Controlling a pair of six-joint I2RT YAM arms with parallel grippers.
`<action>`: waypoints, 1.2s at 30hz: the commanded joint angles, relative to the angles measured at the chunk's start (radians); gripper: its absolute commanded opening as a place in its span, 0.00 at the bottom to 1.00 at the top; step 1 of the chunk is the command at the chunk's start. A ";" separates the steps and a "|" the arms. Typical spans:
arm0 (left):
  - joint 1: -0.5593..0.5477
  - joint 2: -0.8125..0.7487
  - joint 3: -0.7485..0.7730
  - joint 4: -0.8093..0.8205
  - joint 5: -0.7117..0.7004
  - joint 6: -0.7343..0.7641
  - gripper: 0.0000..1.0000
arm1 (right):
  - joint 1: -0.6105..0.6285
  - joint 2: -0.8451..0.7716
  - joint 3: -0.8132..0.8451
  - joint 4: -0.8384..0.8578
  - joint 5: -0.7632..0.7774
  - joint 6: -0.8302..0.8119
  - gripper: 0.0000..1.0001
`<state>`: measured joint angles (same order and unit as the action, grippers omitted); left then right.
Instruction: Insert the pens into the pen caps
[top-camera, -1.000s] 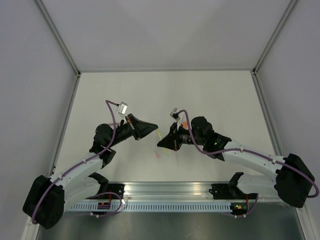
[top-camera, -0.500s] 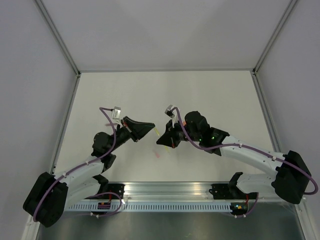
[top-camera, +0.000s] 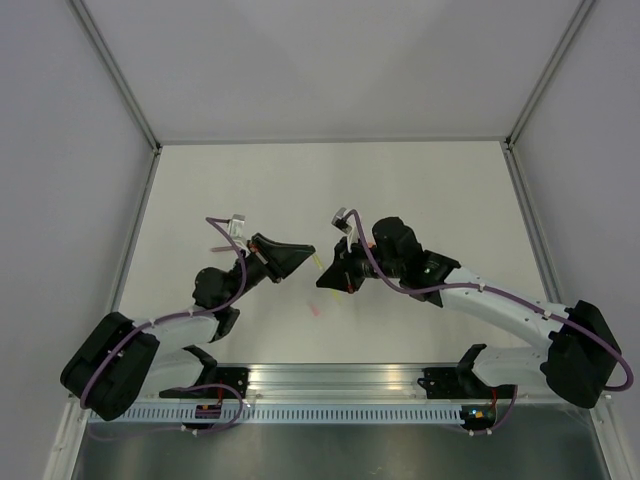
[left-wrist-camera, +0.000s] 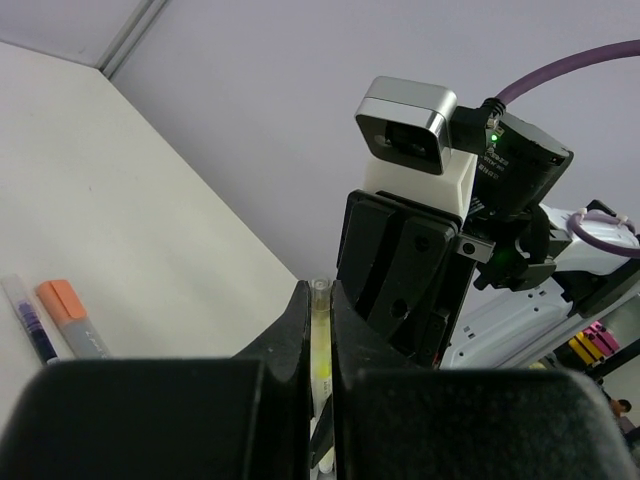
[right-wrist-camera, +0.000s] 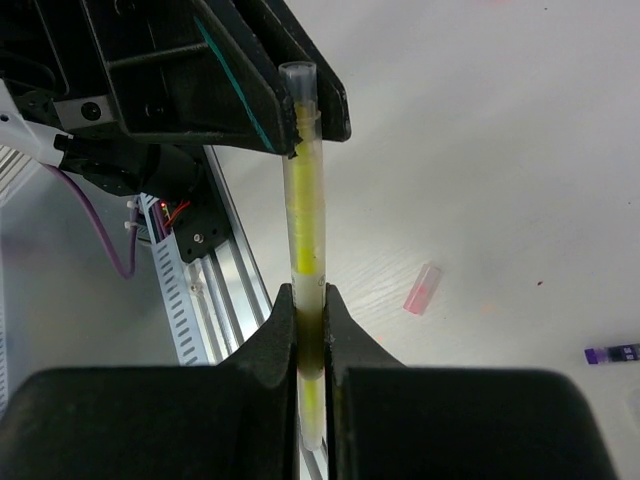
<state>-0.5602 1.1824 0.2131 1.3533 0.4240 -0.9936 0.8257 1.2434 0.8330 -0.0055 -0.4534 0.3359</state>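
Note:
A yellow pen (right-wrist-camera: 303, 215) is held in the air between my two grippers. My right gripper (right-wrist-camera: 310, 298) is shut on its lower part, and its upper end sits at the tips of my left gripper (right-wrist-camera: 300, 120). In the left wrist view the yellow pen (left-wrist-camera: 320, 345) lies pinched between the jaws of my left gripper (left-wrist-camera: 320, 292). From above, my left gripper (top-camera: 303, 253) and right gripper (top-camera: 325, 278) almost meet, with the pen (top-camera: 316, 265) between them. A pale pink cap (right-wrist-camera: 423, 288) lies on the table below, and it also shows in the top view (top-camera: 316, 310).
A grey pen with an orange tip (left-wrist-camera: 75, 318) and a dark purple pen (left-wrist-camera: 30, 325) lie side by side on the table. The end of a purple pen (right-wrist-camera: 612, 353) shows at the right. The metal rail (top-camera: 340, 385) runs along the near edge.
Both grippers have stayed tip to tip with the yellow pen between them. The left arm's elbow has swung up and right, and the right wrist has shifted slightly left.

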 joint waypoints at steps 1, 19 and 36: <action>-0.104 0.026 -0.041 0.055 0.306 -0.073 0.02 | -0.066 0.002 0.127 0.355 0.098 -0.005 0.00; 0.040 -0.273 0.439 -1.141 -0.063 0.328 1.00 | -0.131 -0.056 -0.029 -0.049 0.384 0.064 0.00; 0.043 -0.251 0.305 -1.267 -0.318 0.497 1.00 | -0.289 0.261 -0.014 -0.228 0.641 0.147 0.13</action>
<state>-0.5213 0.9508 0.5014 0.0978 0.1467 -0.5560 0.5465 1.4719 0.8040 -0.2375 0.1360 0.4583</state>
